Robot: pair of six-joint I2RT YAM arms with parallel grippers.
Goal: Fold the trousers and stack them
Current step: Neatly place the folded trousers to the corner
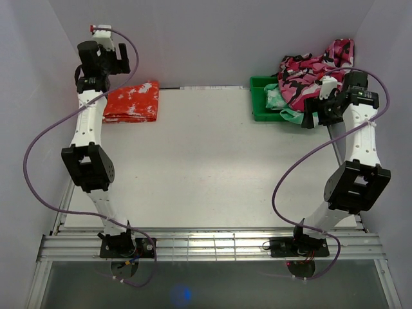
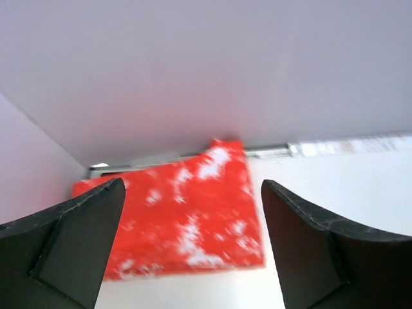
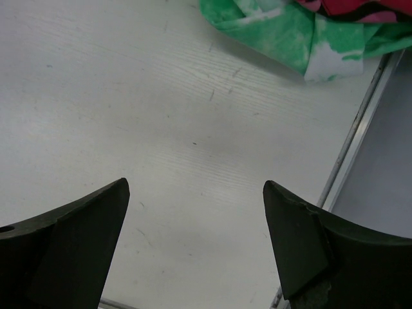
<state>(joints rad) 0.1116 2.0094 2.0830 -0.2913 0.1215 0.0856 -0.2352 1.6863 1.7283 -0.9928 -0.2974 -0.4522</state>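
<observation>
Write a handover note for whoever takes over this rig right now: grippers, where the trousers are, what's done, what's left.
Left gripper: open, empty, raised near the trousers.
Right gripper: open, empty, over bare table beside the green bin.
Trousers: folded flat at the table's far left corner.
Done: the fold.
Left: nothing obvious for this pair; a camouflage garment and a mint-green garment lie unfolded in the bin.
</observation>
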